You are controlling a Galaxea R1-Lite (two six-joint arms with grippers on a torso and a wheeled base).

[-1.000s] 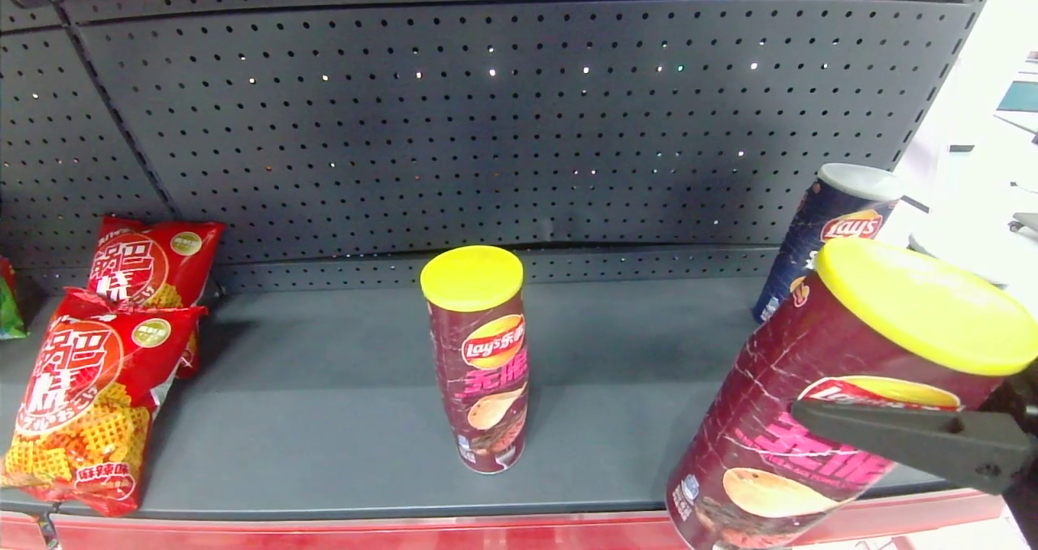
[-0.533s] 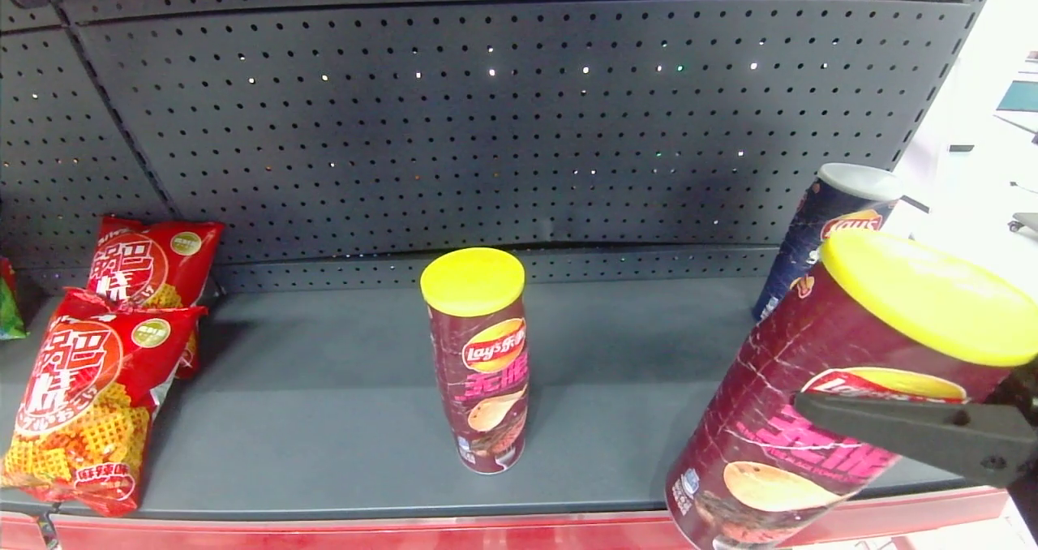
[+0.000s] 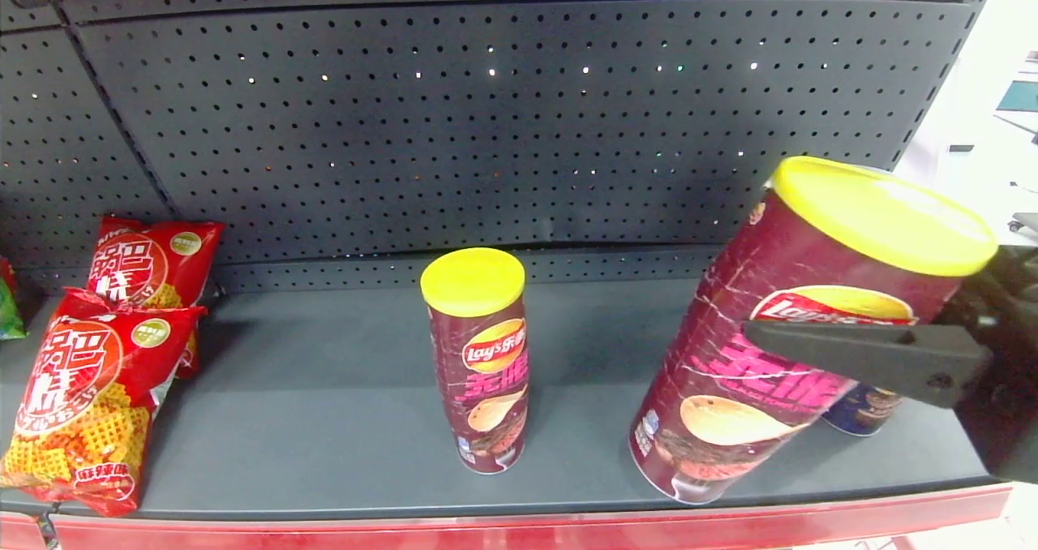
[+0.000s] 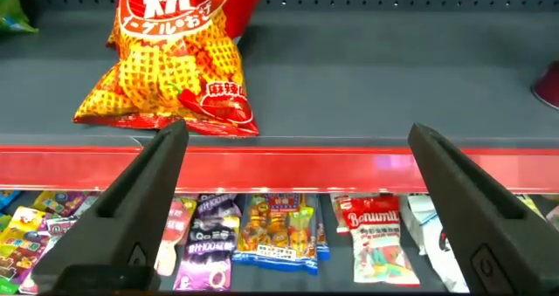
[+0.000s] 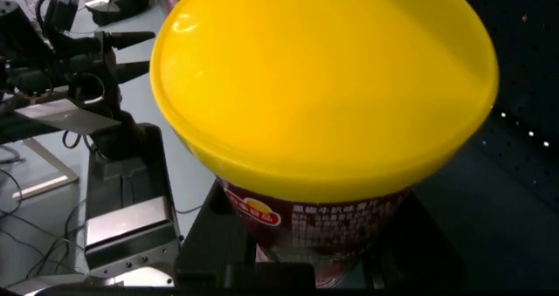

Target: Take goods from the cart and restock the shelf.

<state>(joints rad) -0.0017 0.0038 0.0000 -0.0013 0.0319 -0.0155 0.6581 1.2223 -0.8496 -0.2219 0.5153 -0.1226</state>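
Grey shelf (image 3: 324, 428) carries chip can (image 3: 480, 371), snack bags (image 3: 85, 404).

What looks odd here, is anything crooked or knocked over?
Only the maroon can in the right gripper: it is tilted, lid leaning right, unlike the upright can standing mid-shelf. It hides most of a dark blue can behind it. Nothing looks spilled.

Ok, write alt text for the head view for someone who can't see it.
The right gripper holds a tilted maroon can, yellow lid, at the right end of a grey shelf. A matching can stands upright mid-shelf, a blue can shows behind the held one, and red bags sit at left.
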